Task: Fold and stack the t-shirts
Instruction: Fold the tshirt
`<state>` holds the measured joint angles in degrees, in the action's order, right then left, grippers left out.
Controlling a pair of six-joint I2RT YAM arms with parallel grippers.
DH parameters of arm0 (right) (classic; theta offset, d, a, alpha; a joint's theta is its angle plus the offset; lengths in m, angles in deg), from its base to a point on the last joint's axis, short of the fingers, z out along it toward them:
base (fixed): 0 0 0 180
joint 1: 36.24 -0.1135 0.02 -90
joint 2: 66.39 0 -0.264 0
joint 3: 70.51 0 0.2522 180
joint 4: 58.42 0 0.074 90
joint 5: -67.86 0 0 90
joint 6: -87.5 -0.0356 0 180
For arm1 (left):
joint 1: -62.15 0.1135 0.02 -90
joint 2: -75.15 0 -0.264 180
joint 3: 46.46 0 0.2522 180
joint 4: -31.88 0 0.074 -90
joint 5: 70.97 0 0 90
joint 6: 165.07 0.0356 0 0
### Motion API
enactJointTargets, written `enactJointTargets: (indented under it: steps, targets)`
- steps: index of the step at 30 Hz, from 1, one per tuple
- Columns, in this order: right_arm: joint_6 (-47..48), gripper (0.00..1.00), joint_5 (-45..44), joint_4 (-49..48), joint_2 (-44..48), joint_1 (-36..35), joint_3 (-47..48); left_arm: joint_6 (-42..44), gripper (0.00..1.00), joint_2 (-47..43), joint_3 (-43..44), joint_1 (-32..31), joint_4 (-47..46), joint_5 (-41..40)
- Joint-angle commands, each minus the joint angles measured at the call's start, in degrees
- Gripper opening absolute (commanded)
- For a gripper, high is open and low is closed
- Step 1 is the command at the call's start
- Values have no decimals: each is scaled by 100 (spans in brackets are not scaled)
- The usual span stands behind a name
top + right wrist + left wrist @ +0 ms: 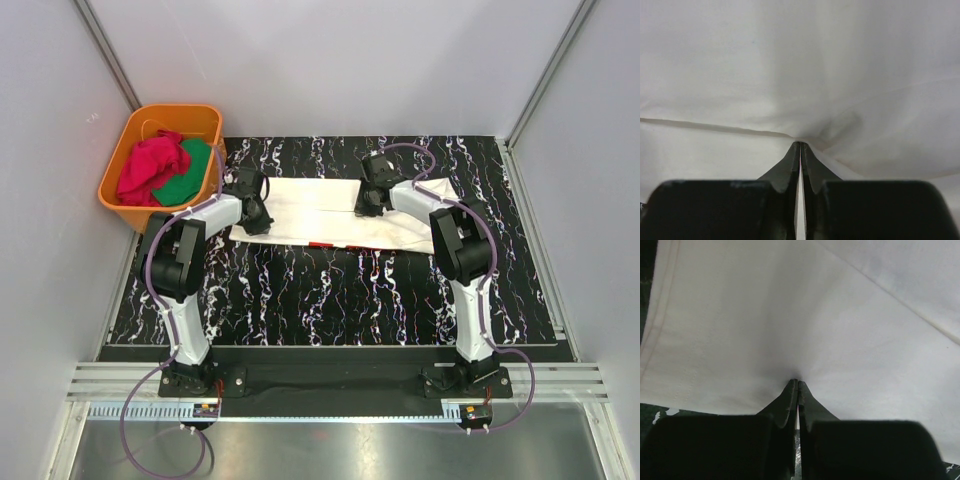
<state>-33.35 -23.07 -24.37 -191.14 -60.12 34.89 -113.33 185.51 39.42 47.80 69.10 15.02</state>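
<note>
The cream-white t-shirt (310, 205) lies folded into a long flat band across the upper middle of the top view, running from just right of the tub toward the right side of the frame, where it broadens a little. A sliver of red shows at its lower edge. The left gripper (797, 383) sits at the band's left end; in its wrist view the fingers are pressed together and the cloth puckers into their tips, so it is pinching the shirt near a stitched hem that runs down the left of that frame. The right gripper (800, 145) sits on the band right of its middle, toward the upper edge, its fingers likewise closed with a fold of the white cloth drawn into the tips. The shirt rests on a black surface (330, 290) with white marbling. In the upper left of the top view, off the surface's corner, stands an orange tub (108, 188) holding a bunched red garment (150, 168) and a green cloth (185, 182) beside it.
</note>
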Motion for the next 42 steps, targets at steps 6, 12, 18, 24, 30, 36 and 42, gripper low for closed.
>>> enactJointTargets:
  steps: [6,12,18,24,30,36,42]
  targets:
    - [264,19,66,317,-24,120,496,634,24,-244,864,37,308,-399]
    - [237,46,365,642,757,129,434,908,24,73,1490,29,-86,705]
    - [291,67,470,933,1977,401,-373,856,23,151,1270,-472,-702,1314]
    - [238,66,752,704,2981,1086,-1735,513,20,379,945,-1192,-1984,2439]
    - [106,46,1025,484,3580,1772,-2642,179,9,976,1050,-2105,-3022,2458]
    - [167,36,1015,432,3888,2089,-2888,-348,3,1698,1577,-2441,-3155,2378]
    - [246,36,1200,265,3923,2509,-3116,-577,2,2006,1788,-2459,-3348,2326]
